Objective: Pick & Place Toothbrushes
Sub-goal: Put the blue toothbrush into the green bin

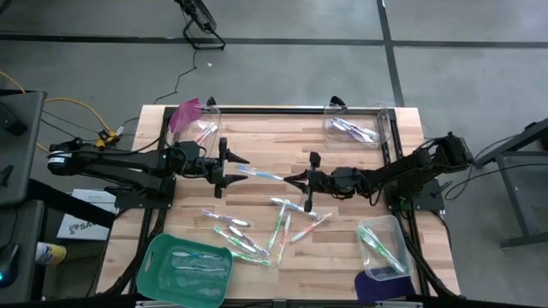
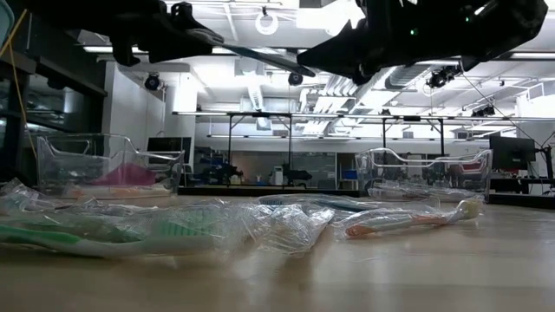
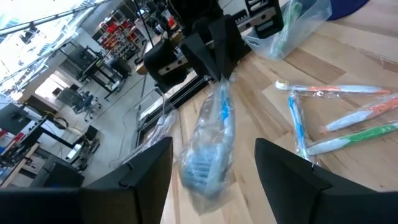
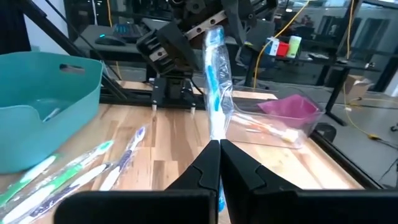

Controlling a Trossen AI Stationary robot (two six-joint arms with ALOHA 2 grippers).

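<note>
- Desk: pale wooden butcher-block top, seen from above with one arm reaching in from each side.
- Right tool: near the desk's middle, fingers closed on one end of a blue toothbrush in a clear wrapper. The right wrist view shows the two dark fingers pressed together around the wrapper, with the brush standing away from them towards the other arm.
- Left tool: just left of centre, facing the right tool. Its fingers stand apart on either side of the free end of the same brush; the left wrist view shows a gap between each finger and the wrapper, so no grip is made.
- The blue toothbrush is held above the desk, spanning the space between the two tools.
- Loose toothbrushes: wrapped, with green, blue and orange handles, scattered on the desk between centre and front edge.
- Teal tray: front left corner, several wrapped brushes inside.
- Clear bin, front right: holds green-handled brushes.
- Clear bin, back right: holds a few brushes.
- Clear bin, back left: a pink sheet against its wall, a brush or two inside.
</note>
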